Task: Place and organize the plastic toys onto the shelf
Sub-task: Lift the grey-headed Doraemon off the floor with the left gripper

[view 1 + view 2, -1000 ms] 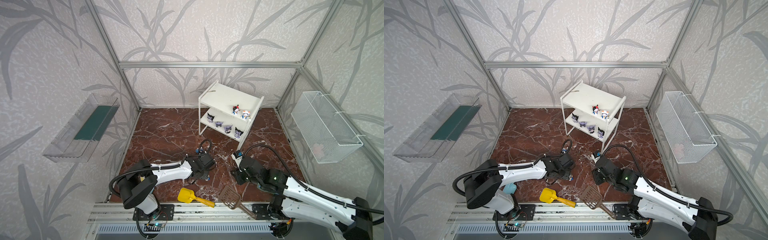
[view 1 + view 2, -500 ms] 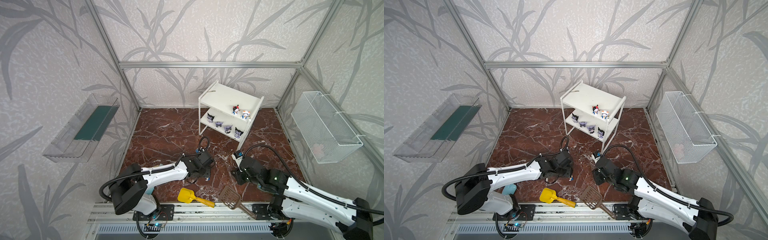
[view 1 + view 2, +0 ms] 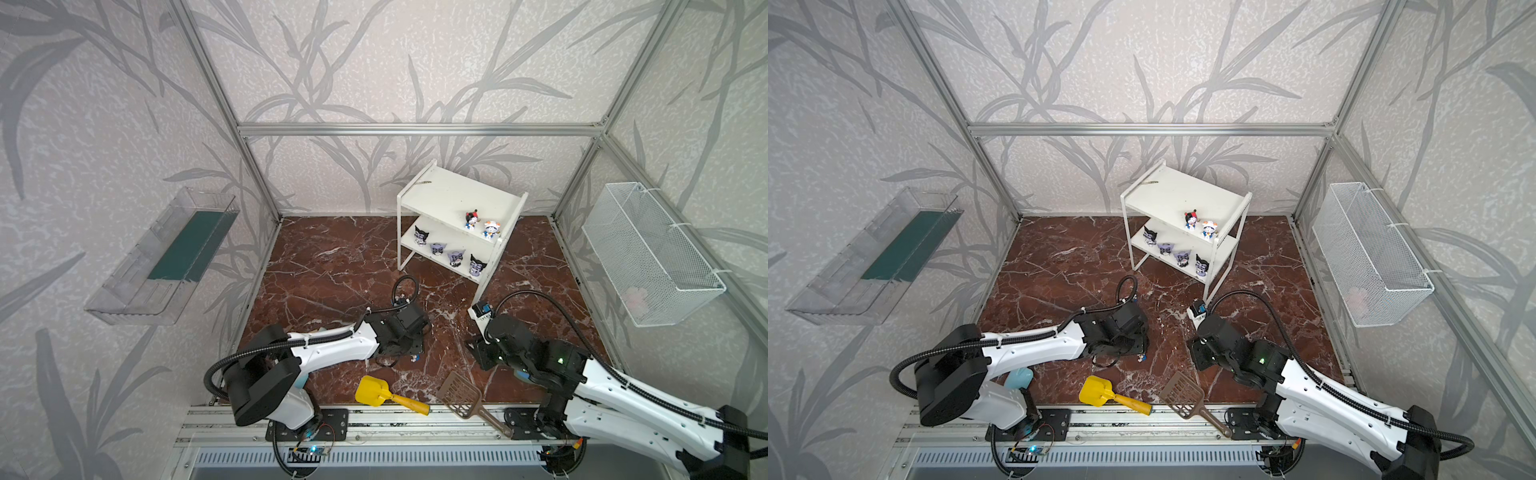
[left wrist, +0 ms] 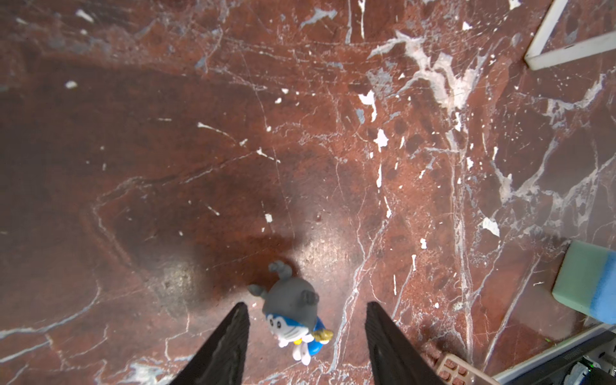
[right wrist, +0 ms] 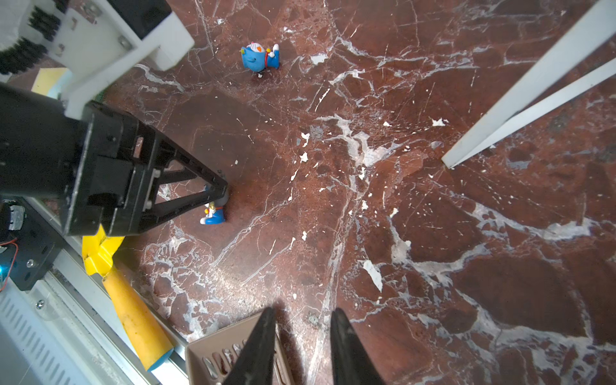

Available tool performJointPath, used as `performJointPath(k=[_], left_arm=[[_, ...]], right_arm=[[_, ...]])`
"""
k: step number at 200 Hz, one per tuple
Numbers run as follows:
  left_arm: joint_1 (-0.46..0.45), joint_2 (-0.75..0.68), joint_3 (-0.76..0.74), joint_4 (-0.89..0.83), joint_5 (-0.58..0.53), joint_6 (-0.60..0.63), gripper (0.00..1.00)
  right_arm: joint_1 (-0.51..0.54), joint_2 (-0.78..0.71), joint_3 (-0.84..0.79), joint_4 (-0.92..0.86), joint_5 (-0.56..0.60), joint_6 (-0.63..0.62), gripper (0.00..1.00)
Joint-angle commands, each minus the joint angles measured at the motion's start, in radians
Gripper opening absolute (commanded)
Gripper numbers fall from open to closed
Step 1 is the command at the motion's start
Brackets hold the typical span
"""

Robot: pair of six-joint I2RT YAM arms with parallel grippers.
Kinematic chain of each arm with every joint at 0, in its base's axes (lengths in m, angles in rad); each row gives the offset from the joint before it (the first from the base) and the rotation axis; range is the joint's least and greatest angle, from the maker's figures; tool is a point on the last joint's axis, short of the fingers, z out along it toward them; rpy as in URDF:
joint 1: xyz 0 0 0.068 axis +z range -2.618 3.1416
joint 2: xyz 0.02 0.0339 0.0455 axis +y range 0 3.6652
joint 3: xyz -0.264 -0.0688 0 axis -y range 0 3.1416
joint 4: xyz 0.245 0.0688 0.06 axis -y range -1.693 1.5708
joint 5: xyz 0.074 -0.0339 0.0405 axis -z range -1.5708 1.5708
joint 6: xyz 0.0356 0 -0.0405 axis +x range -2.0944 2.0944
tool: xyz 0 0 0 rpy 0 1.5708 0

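Left pincer (image 4: 306, 305) is released: its jaws stand wide apart and low over the counter (image 3: 332, 266). The grey-headed figurine (image 4: 293, 308) lies on the counter between the two fingers. We see a gap on each side, so neither finger touches it. It's tipped over, not upright. In the right wrist view a left fingertip hides its head, and only the blue body and feet show.

Right pincer (image 5: 302, 315) has its jaws narrowly parted with nothing between them, only bare marble. It hangs over the edge of the brown slotted scoop (image 5: 213, 360) at the front of the counter. The yellow scoop (image 3: 374, 390) lies just beside the brown one.

The blue-headed figurine (image 5: 258, 56) lies on its side on the counter, beyond the left arm and well apart from both pincers.

The shelf (image 3: 457, 195) stands at the back of the counter, right of centre.
- Top tier: the red-black-headed figurine (image 3: 471, 219) and the orange-white-headed figurine (image 3: 491, 229) stand upright side by side near the front edge.
- Lower tier: four black-and-purple figurines (image 3: 456, 257) stand in a row along the front.

That makes six on the shelf and two on the counter.
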Motion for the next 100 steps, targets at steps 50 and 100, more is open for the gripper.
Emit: performJointPath(k=[50,100], left_arm=[[-0.011,0.071,0.024,-0.046,0.03,-0.1,0.58],[-0.011,0.121,0.094,-0.096,0.016,-0.094,0.53]], right_arm=[[-0.006,-0.061,-0.026,-0.023,-0.021,-0.043,0.35],[-0.006,-0.103,-0.046,-0.013,-0.114,-0.098,0.71]])
